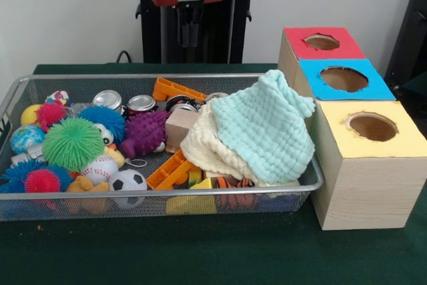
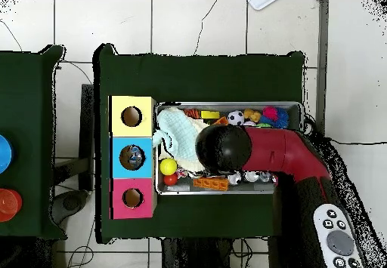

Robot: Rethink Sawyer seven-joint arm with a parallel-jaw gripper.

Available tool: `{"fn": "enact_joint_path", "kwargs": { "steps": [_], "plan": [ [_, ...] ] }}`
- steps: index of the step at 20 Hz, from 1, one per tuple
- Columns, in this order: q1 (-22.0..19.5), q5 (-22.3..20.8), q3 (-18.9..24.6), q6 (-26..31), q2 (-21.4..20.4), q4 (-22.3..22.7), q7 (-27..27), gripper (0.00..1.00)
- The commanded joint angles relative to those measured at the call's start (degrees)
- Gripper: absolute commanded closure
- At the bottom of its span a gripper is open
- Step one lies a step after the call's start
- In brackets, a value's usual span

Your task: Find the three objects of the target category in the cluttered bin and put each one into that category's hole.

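Note:
The wire mesh bin (image 1: 200,193) stands on the green table, full of toys. Three silver cans lie along its far side: one (image 1: 108,100) at the left, one with a red side (image 1: 141,104) beside it, and a third (image 1: 181,105) partly hidden behind a wooden block (image 1: 180,128). My gripper (image 1: 189,31) hangs high above the middle of the bin, clear of everything. In the overhead view the red arm (image 2: 283,150) lies across the bin (image 2: 181,192) and hides the gripper. Two cans (image 2: 250,177) (image 2: 264,177) show beside the arm.
Three wooden boxes stand right of the bin, with holes in red (image 1: 322,42), blue (image 1: 343,79) and yellow (image 1: 371,127) tops. Cream and mint cloths (image 1: 257,128) cover the bin's right half. Spiky balls (image 1: 72,143), a purple toy (image 1: 143,131) and orange pieces (image 1: 175,89) crowd the cans.

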Motion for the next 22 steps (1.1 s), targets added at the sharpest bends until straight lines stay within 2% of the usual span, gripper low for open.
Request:
{"fn": "enact_joint_path", "kwargs": {
  "steps": [1, 6, 10, 11, 15, 22],
  "plan": [
    [0.94, 2.29, 1.56, 6.95, -1.1, 2.54, 2.46, 1.0],
    [0.61, 1.73, 1.14, 0.14, 2.64, 4.54, 4.34, 1.0],
    [0.45, 4.91, 1.67, -5.06, 4.52, 7.59, 8.1, 1.0],
    [1.13, 5.42, 1.27, -6.16, 4.63, 7.75, 8.93, 0.0],
    [2.6, 5.76, 1.11, -11.4, 4.41, 7.63, 11.63, 0.0],
    [6.2, 8.49, 1.0, -14.67, 2.2, 1.78, 13.15, 0.0]
  ]
}}
